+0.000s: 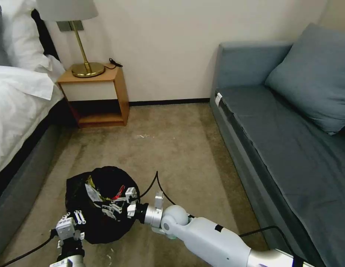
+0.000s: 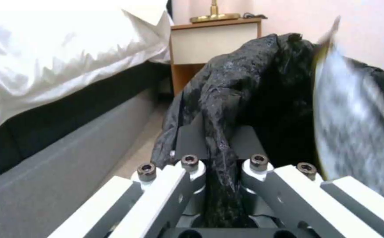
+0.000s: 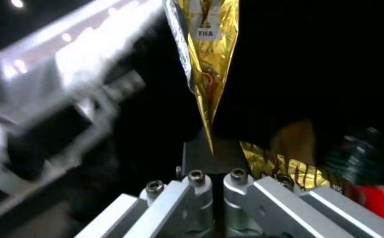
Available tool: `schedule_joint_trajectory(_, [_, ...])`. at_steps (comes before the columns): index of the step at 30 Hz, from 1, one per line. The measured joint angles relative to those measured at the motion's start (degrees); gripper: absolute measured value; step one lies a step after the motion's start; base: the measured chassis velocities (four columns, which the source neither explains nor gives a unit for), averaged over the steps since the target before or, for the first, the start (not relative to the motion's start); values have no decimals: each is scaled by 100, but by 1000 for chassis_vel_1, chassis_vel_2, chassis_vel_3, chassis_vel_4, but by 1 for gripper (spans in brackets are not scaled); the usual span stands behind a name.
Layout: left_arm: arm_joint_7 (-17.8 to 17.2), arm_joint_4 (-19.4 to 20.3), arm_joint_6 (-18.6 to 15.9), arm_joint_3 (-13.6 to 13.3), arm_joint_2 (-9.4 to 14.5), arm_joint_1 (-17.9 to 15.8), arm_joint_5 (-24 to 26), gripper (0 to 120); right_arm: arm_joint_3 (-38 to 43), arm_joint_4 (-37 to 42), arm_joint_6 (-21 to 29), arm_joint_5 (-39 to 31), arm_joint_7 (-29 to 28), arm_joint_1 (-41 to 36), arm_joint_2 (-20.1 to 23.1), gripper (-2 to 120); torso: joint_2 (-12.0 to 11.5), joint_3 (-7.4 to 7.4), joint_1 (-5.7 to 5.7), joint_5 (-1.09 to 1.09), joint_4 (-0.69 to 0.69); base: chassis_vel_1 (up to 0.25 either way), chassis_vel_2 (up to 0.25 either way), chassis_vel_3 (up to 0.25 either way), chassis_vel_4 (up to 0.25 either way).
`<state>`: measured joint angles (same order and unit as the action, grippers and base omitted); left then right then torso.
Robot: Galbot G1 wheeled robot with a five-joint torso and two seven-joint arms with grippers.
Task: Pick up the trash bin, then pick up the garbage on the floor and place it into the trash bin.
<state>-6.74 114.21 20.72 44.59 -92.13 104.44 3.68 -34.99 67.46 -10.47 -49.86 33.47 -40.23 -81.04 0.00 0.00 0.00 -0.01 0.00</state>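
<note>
Two grippers: both at the trash bin (image 1: 100, 207).
Left gripper (image 2: 216, 148): fingers pinched on the black bag's rim.
Right gripper (image 3: 212, 155): over the bin's mouth, fingers clamped on the gold wrapper (image 3: 211, 66).

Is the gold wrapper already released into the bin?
No. The right gripper is shut on the gold wrapper, held inside the trash bin. The left gripper pinches the bin's black bag.
</note>
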Motion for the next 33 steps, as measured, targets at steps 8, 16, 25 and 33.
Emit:
schedule_joint_trajectory(8, [62,29,6,-7,0,-8,-12,5,56,-91,-128,331,-173,-18,119,7,0,0,0,1,-1,0,0,0,0])
schedule_joint_trajectory(16, [65,-37,9,-16,0,-34,-96,5,147,-12,-168,394,-178,-35,266,34,0,0,0,1,0,0,0,0,0])
schedule_joint_trajectory(25, [48,-117,14,-1,0,-82,-108,5,327,158,-191,405,-169,-58,442,68,0,0,0,1,0,0,0,0,0])
schedule_joint_trajectory(33, [27,-170,38,-1,0,-100,-107,5,463,186,-246,463,-143,-150,513,94,0,0,0,1,-1,0,0,0,0])
